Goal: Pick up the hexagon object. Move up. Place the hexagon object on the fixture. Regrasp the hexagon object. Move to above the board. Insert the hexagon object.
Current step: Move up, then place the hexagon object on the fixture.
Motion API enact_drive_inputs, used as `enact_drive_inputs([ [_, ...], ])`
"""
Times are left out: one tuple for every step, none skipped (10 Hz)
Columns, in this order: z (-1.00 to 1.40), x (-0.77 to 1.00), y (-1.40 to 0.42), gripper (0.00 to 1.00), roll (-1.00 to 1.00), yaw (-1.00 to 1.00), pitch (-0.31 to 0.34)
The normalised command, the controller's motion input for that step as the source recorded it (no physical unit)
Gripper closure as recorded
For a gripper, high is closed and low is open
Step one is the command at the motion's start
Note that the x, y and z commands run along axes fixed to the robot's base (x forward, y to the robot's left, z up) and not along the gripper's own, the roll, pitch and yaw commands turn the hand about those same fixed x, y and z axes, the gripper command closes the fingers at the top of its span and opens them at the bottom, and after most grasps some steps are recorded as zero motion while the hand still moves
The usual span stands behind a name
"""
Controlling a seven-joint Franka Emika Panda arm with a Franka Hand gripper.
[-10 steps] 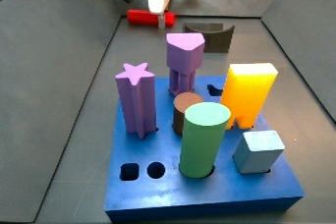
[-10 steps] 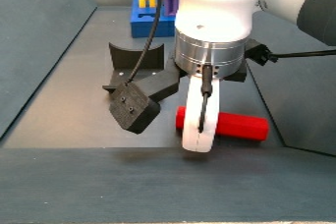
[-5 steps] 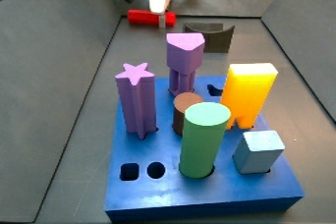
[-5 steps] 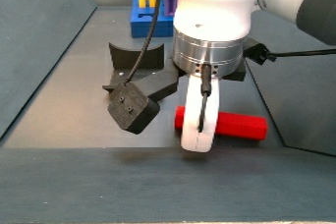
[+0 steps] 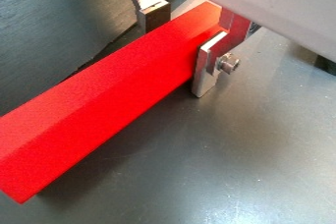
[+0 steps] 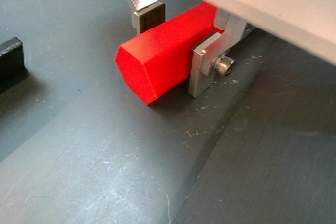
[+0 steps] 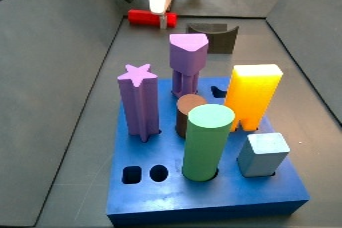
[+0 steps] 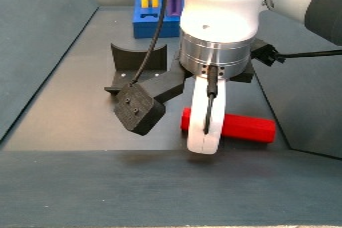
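End effector (image 6: 182, 37) astride bright red hexagon object (image 6: 164, 53)

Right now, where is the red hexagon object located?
The hexagon object lies flat on the grey floor between the gripper fingers, at the far end from the board, near the fixture.

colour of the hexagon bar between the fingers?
Bright red. The hexagon bar shows best in a wrist view, lying on the floor between the gripper fingers.
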Motion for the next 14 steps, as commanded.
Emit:
enact_drive_inputs([
  [0.83, 0.0, 0.0, 1.0, 0.0, 0.0, 0.0],
  [0.82, -0.04, 0.03, 1.0, 0.0, -0.01, 0.024],
  [0.73, -0.06, 0.02, 1.0, -0.01, -0.01, 0.045],
  [0.64, -0.04, 0.01, 1.0, -0.01, -0.02, 0.06],
  [0.48, -0.02, 0.01, 1.0, 0.0, -0.02, 0.079],
  [0.36, -0.02, 0.01, 1.0, 0.01, -0.03, 0.087],
  [0.24, -0.02, 0.01, 1.0, 0.03, -0.03, 0.087],
  [1.0, 0.0, 0.0, 1.0, 0.0, 0.0, 0.0],
  [1.0, 0.0, 0.0, 1.0, 0.01, 0.0, 0.002],
  [1.0, -0.01, 0.0, 1.0, 0.01, 0.0, 0.015],
  [1.0, -0.01, 0.0, 1.0, 0.02, 0.0, 0.04],
  [1.0, -0.01, 0.0, 1.0, 0.02, 0.0, 0.053],
  [1.0, -0.02, 0.0, 1.0, 0.03, -0.01, 0.069],
  [1.0, -0.02, 0.0, 1.0, 0.05, -0.01, 0.075],
])
